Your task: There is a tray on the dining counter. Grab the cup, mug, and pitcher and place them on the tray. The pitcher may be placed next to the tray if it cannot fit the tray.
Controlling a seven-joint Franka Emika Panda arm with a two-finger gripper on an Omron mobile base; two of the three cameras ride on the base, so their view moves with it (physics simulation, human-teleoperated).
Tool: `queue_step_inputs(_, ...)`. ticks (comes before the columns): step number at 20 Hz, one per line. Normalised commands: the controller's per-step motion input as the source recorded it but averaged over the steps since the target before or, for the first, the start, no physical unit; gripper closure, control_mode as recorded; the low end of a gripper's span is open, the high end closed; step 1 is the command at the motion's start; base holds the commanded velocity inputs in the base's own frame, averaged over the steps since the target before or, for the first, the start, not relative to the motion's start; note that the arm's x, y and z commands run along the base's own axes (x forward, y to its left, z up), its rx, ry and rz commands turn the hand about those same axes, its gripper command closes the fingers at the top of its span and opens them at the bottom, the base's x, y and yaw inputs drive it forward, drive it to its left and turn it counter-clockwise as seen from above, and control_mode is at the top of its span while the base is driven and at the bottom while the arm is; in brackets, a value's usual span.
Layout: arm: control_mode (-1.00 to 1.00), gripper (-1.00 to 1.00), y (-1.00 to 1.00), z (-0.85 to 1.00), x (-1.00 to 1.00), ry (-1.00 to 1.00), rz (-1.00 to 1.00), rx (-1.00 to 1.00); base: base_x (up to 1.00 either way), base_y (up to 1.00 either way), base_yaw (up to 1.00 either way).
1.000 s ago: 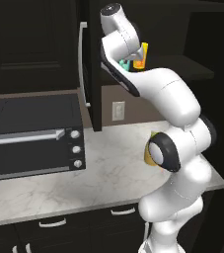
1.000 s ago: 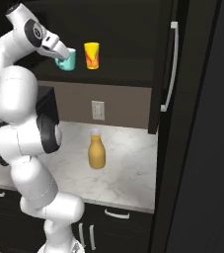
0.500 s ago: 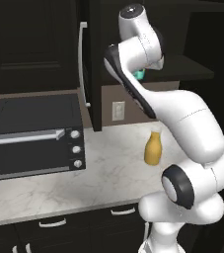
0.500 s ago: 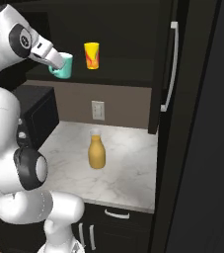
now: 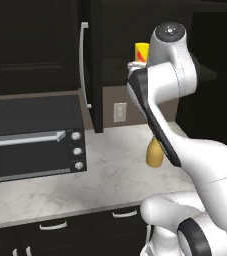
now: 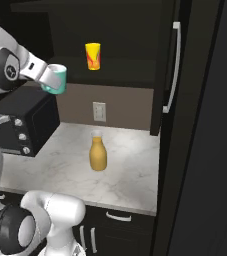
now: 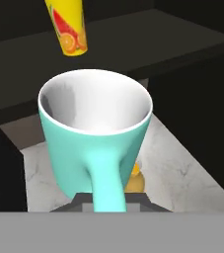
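My gripper [image 6: 49,83] is shut on the handle of the teal mug [image 6: 57,78] and holds it upright in the air, in front of the dark shelf. In the hand view the mug [image 7: 94,129] is close up, white inside, with its handle running down into my gripper [image 7: 106,197]. The yellow cup [image 6: 92,55] with its red design stands on the shelf, also seen as the cup [image 7: 67,27] and the cup [image 5: 142,51]. The amber pitcher [image 6: 98,153] stands on the marble counter below; my arm partly covers the pitcher [image 5: 154,154]. The tray and the dining counter are out of view.
A black toaster oven [image 5: 35,135] sits on the left of the marble counter [image 6: 130,175]. Dark cabinets with long silver handles [image 6: 171,70] rise on the right. A wall outlet [image 6: 99,111] is behind the pitcher. The shelf [image 7: 133,54] is dark.
The arm has swung the mug off the shelf, away from the yellow cup, to the left and slightly down in the right base view. Cup and pitcher have not moved.
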Motion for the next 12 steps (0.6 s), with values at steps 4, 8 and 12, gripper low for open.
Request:
queue_step_inputs(4, -1.00, 1.00, 0.00, -0.03, -0.96, 0.00, 0.13, 0.00, 0.00, 0.00, 0.00)
queue_step_inputs(8, -1.00, 1.00, 0.02, -0.02, -0.65, 0.00, 0.12, 0.00, 0.00, 0.00, 0.00)
queue_step_inputs(12, -1.00, 1.00, 0.01, -0.04, -0.54, 0.00, 0.11, 0.00, 0.00, 0.00, 0.00)
